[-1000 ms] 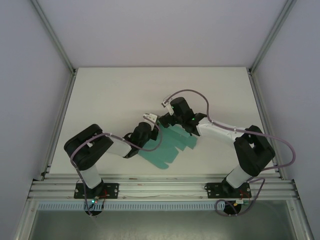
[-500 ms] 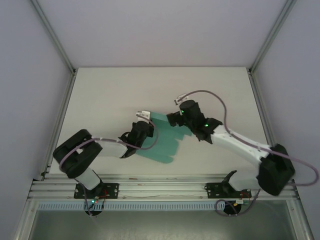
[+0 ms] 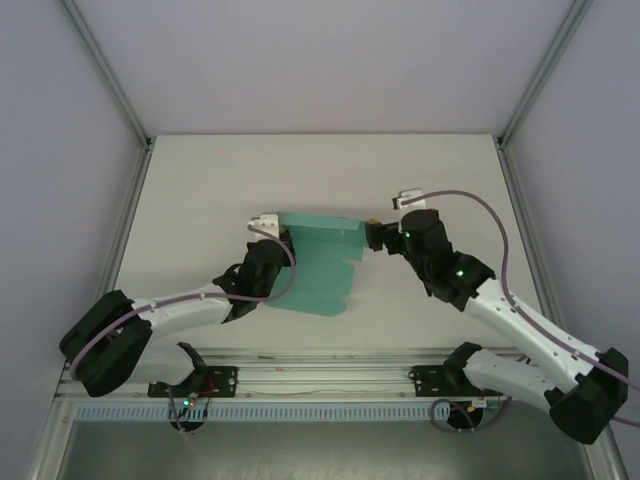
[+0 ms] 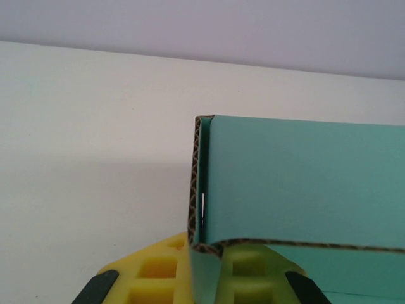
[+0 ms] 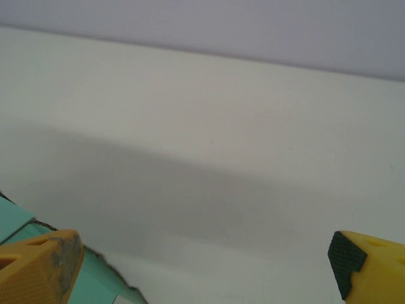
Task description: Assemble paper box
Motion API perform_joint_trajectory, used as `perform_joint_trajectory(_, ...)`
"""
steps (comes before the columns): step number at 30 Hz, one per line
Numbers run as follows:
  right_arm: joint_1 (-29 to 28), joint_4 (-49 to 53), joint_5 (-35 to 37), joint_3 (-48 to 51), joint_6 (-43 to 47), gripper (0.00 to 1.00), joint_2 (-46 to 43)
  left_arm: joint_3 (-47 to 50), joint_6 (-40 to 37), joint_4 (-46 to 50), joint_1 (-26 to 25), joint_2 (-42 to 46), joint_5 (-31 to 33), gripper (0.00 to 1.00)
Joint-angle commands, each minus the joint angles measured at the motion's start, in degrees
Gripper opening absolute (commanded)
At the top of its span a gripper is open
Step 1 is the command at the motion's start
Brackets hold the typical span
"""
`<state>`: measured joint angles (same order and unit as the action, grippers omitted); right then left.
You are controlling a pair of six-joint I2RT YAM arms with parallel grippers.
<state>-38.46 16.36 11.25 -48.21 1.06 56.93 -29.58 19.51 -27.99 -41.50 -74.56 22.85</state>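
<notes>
The paper box [image 3: 320, 275] is a teal card sheet lying mid-table, its far panel folded up along the back edge. My left gripper [image 3: 284, 258] is shut on the sheet's left edge. In the left wrist view the yellow fingers [image 4: 145, 272] pinch a thin card flap at the gripper [image 4: 205, 278], and the raised teal panel [image 4: 304, 183] shows its corrugated edge. My right gripper [image 3: 372, 236] hovers just off the sheet's right side, open. In the right wrist view this gripper [image 5: 204, 256] has bare table between its fingers, and a corner of the card [image 5: 95, 285] sits at the lower left.
The white table [image 3: 200, 180] stretches beyond the card to the back wall. An aluminium rail [image 3: 320, 370] carrying both arm bases runs along the near edge. Slanted frame posts [image 3: 110, 80] stand at both sides.
My left arm has risen and swung the card to the left and further back. My right gripper has moved right, off the card, and stayed open.
</notes>
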Motion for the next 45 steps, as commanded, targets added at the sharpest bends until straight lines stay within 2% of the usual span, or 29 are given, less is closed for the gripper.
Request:
perform_joint_trajectory(1, 0.23, 1.22, -2.40, -2.31, -1.63, 1.00, 3.06, 1.04, 0.38, 1.57, 0.45, 0.91, -1.08, 0.00)
perform_joint_trajectory(7, 0.93, 3.27, -1.22, -6.46, -3.72, 1.00, 4.47, 0.67, 1.18, 2.71, 0.38, 0.00, 0.35, 0.00)
perform_joint_trajectory(14, 0.95, 0.12, -4.94, -5.75, -2.06, 1.00, 3.16, 0.22, 2.78, 2.76, 0.41, -0.76, 0.72, 0.00)
perform_joint_trajectory(19, 0.95, 0.67, -11.19, -5.96, -1.42, 0.99, 7.40, -0.88, 4.33, 4.54, 0.32, -0.58, 1.41, 0.00)
perform_joint_trajectory(23, 0.92, -0.38, -11.13, -5.24, -2.43, 0.99, 10.93, -0.65, 5.27, 4.42, 0.38, -0.14, 1.02, 0.00)
perform_joint_trajectory(27, 0.25, -5.08, -13.44, -3.44, -3.44, 0.98, 13.77, -1.83, 7.46, 6.19, 0.37, -0.39, 0.79, 0.00)
perform_joint_trajectory(31, -0.90, -14.56, -11.43, -0.09, -7.68, 0.97, 15.34, -1.79, 8.77, 4.13, 0.36, -1.48, -1.19, 0.00)
perform_joint_trajectory(34, -1.44, -17.99, -10.81, 1.73, -9.68, 0.95, 15.98, -2.93, 8.87, 5.25, 0.42, -1.94, -1.92, 0.00)
perform_joint_trajectory(37, -1.37, -13.88, -10.17, 0.69, -5.68, 0.95, 13.54, -5.18, 6.47, 9.89, 0.43, -2.60, -1.25, 0.00)
perform_joint_trajectory(40, -1.13, -4.01, -9.24, -3.23, 3.74, 0.96, 9.38, -7.43, 3.35, 15.58, 0.51, -2.95, -2.31, 0.00)
perform_joint_trajectory(42, -0.63, 2.28, -11.00, -5.64, 12.18, 0.95, 5.72, -9.47, 2.36, 21.11, 0.54, -2.95, -2.98, 0.00)
perform_joint_trajectory(45, 0.47, 11.67, -18.41, -9.79, 23.00, 0.93, 3.47, -12.55, 2.66, 29.54, 0.56, -3.12, -4.32, 0.00)
